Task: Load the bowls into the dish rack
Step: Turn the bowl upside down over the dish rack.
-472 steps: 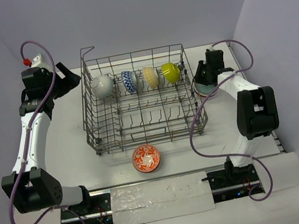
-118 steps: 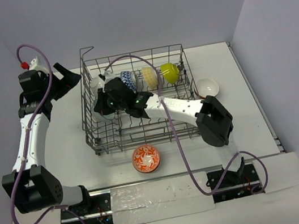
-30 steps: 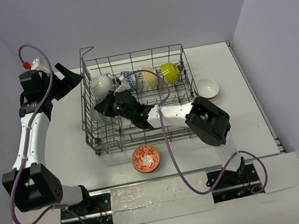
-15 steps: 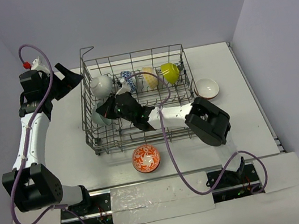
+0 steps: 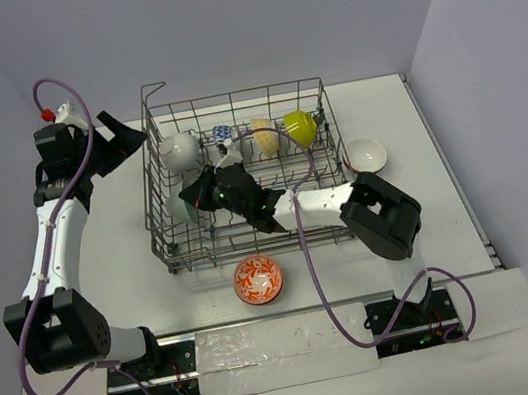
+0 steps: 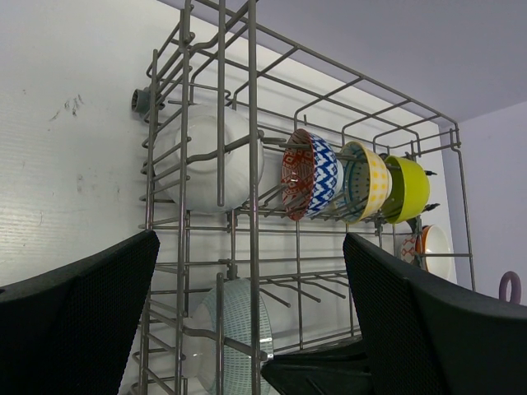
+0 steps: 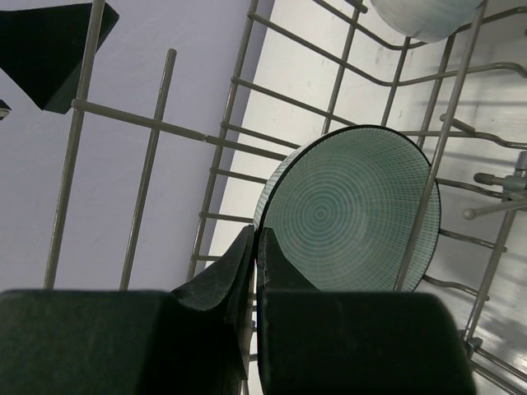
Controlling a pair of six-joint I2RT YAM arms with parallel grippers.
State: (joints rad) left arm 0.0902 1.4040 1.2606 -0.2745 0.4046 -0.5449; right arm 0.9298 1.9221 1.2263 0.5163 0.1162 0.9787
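Over the last half second the right arm's elbow has swung out toward the near right, while its gripper (image 7: 255, 239) has barely shifted inside the dish rack (image 5: 227, 94). At far left, the left arm rises from its base and bends toward the rack's far-left corner. The left gripper (image 5: 128, 136) is spread wide, holds nothing and points at the wires. Along the rack's far row, a white bowl (image 5: 178, 152), a blue-patterned bowl (image 5: 223, 135), a pale yellow bowl (image 5: 265, 136) and a lime bowl (image 5: 300, 128) stand on edge. Nearer, by the left wall, the right gripper is pinched narrowly on the rim of a pale green ringed bowl (image 7: 350, 210), also on edge. An orange patterned bowl (image 5: 258, 278) sits just before the rack, and a red-white bowl (image 5: 364, 153) sits to its right. The table (image 5: 119, 242) is white and the walls (image 5: 264, 15) are lilac.
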